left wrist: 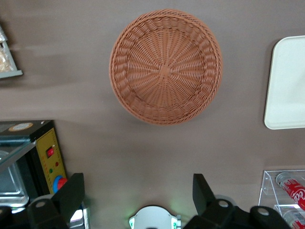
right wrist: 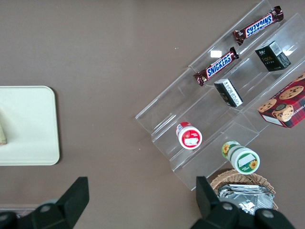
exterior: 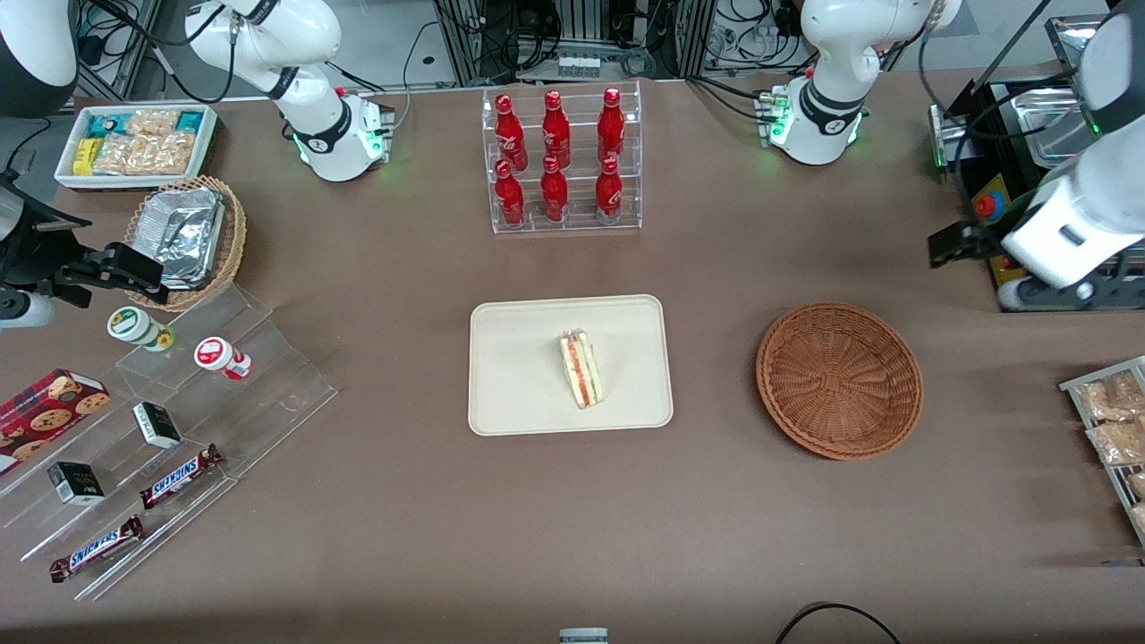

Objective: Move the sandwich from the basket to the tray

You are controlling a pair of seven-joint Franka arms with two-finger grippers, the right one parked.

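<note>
Nearest the front camera, toward the parked arm's end of the worktop [exterior: 376, 537]: clear stepped shelf [exterior: 179, 447] w/ two bars reading "SNICKERS" [exterior: 97, 548], small dark boxes and a cookie box [exterior: 49, 407]; writing on those too small to read. Two capped cups sit on its upper steps. Mid-worktop: tray [exterior: 519, 402] holds the sandwich [exterior: 581, 368], lying approx at its centre, filling edge showing. Beside it, toward the working arm's end, basket [exterior: 839, 380] w/ nothing in it. Pincer [left wrist: 138, 191] hangs above the worktop, farther from the camera than the basket, fingers [left wrist: 71, 193] spread wide, gripping nothing. Farther still: clear rack [exterior: 564, 161] w/ six red bottles, labels reading "Coca-Cola"; tan wicker basket [exterior: 228, 246] w/ foil containers; white bin [exterior: 134, 148] of bagged snacks.
</note>
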